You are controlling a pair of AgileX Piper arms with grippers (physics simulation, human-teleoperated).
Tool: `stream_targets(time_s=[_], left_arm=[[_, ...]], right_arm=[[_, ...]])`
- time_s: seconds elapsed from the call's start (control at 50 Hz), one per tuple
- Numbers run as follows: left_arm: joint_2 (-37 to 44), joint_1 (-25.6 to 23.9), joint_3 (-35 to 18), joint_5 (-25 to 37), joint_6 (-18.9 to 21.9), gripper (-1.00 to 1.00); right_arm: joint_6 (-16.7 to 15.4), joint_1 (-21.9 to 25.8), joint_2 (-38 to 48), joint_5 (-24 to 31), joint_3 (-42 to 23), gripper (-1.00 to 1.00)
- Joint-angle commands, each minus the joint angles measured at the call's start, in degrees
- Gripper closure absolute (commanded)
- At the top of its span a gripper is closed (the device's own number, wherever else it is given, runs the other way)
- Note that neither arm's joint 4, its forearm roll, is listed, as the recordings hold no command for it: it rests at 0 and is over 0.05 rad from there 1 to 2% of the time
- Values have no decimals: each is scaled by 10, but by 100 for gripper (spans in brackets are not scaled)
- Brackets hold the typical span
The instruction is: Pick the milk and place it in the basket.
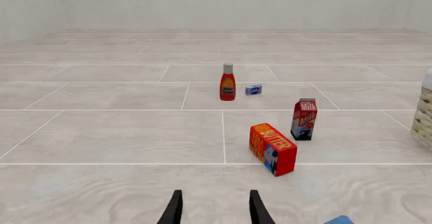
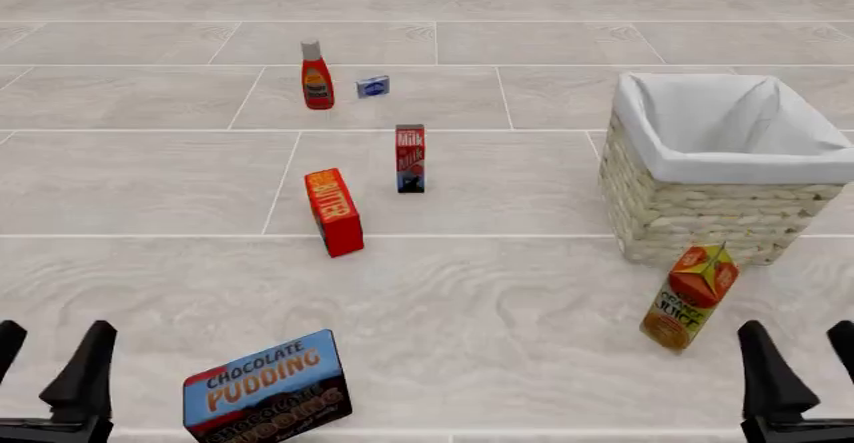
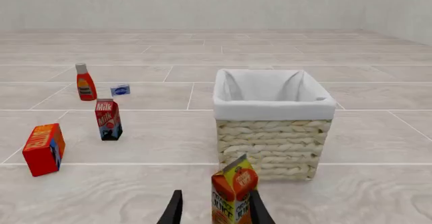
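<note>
Both jaws stand spread and grasp nothing: the left gripper (image 2: 51,368) waits at the table's (image 2: 534,333) near left corner, the right gripper (image 2: 798,363) at its near right corner. Just right of the left gripper, a chocolate pudding box (image 2: 267,387) sits tilted near the near edge. Toward the far edge, left of centre, a red sauce bottle (image 2: 316,76) stands upright with a small blue-and-white packet (image 2: 372,86) just beside it on the right. Nearer, a red butter box (image 2: 334,212) lies on its long narrow side. The milk (image 2: 410,159) stands upright near the middle of the table, just right of the butter and slightly beyond it, apart from it and well apart from both grippers. On the right side stands the basket (image 2: 694,208), its white lining folded over the rim. In front of the basket, an orange juice carton (image 2: 689,297) stands upright, close ahead of the right gripper.
</note>
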Motion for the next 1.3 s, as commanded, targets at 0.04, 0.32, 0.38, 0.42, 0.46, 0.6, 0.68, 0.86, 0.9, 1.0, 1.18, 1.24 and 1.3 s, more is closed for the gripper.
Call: stream_targets(time_s=[0.04, 0.32, 0.38, 0.42, 0.46, 0.6, 0.68, 0.86, 0.9, 1.0, 1.18, 1.24, 1.3], left_arm=[[3, 0, -1, -1, 0, -100], [1, 0, 0, -1, 0, -100], [3, 0, -1, -1, 0, -100], [2, 0, -1, -1, 0, -100], [2, 0, 0, -1, 0, -100], [-1, 0, 1, 1, 0, -100], [1, 0, 0, -1, 0, -100], [1, 0, 0, 0, 0, -100], [1, 0, 0, 0, 0, -100], [7, 0, -12, 6, 0, -100], [7, -1, -11, 6, 0, -100], [7, -1, -11, 5, 0, -100], [7, 0, -11, 6, 0, -100]], right_arm=[[-2, 1, 2, 1, -2, -100], [-9, 0, 15, 15, -30, -100], [-11, 3, 27, 16, -43, -100], [-21, 6, 46, 16, -63, -100], [-29, 15, 59, 23, -85, -100], [-48, 46, 106, 39, -166, -100], [-47, 68, 150, 35, -204, -100], [-16, 122, 292, 12, -288, -100], [-22, 120, 322, 9, -317, -100], [-52, 145, 391, 9, -377, -100], [-23, 199, 505, 24, -469, -100], [-10, 226, 553, 33, -508, -100], [-14, 239, 596, 45, -549, -100]])
